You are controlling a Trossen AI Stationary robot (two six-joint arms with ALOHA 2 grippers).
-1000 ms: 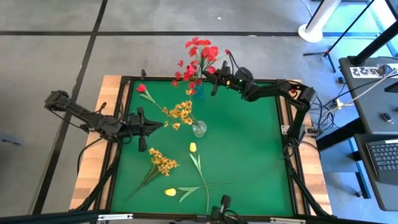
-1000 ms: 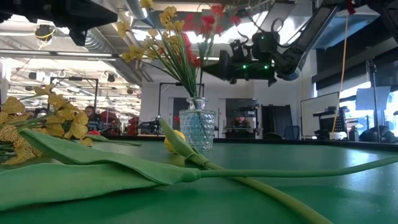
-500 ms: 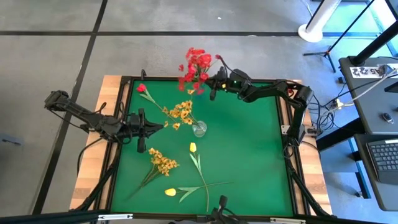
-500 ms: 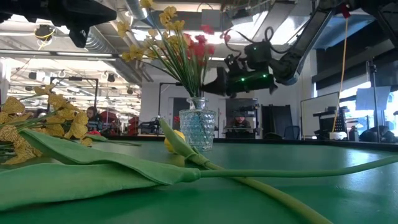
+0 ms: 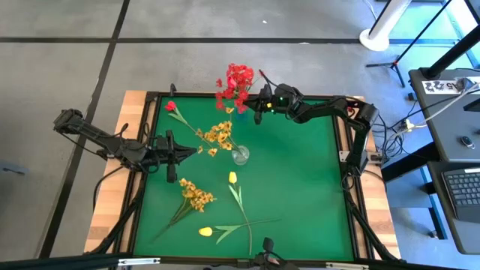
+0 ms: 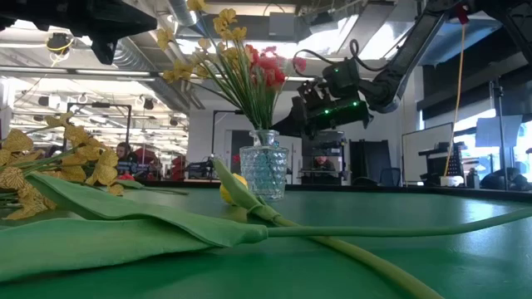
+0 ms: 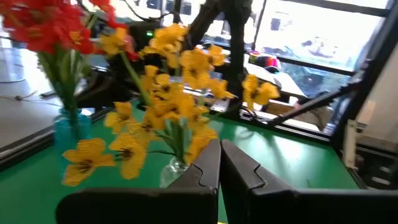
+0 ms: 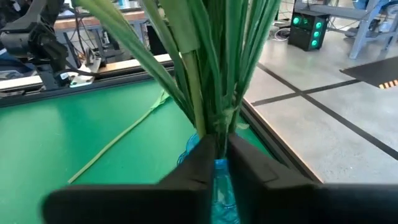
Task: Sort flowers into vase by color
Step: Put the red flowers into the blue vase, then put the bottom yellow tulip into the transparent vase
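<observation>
A spray of red blossoms (image 5: 236, 81) on green stems stands over the blue vase (image 5: 239, 112) at the table's far edge. My right gripper (image 5: 257, 103) is beside it on the right, opening around its stems. A clear glass vase (image 5: 240, 155) at mid-table holds a yellow spray (image 5: 218, 135) by its stems. My left gripper (image 5: 187, 152) hovers left of it, shut and touching nothing. A single red bloom (image 5: 171, 106), a yellow-orange spray (image 5: 196, 195) and two yellow blooms (image 5: 232, 178) (image 5: 205, 232) lie flat on the green mat. My right gripper (image 8: 221, 146) has the bundle of green stems (image 8: 214, 121) low down, just above the blue vase (image 8: 219, 180), between its two fingers. It comes nearly level from the table's right, across the stems. The spray stands almost upright; the fingers hide its lower ends.
The black frame rail (image 5: 225, 96) runs close behind the blue vase. The loose flowers' long stems and leaves (image 5: 244, 217) cross the near half of the mat. The mat's right half (image 5: 307, 180) is bare green.
My right gripper has moved down, now opening around the stems. The red spray has tipped from leaning toward the far edge to nearly upright, and its blooms have come down closer over the blue vase.
</observation>
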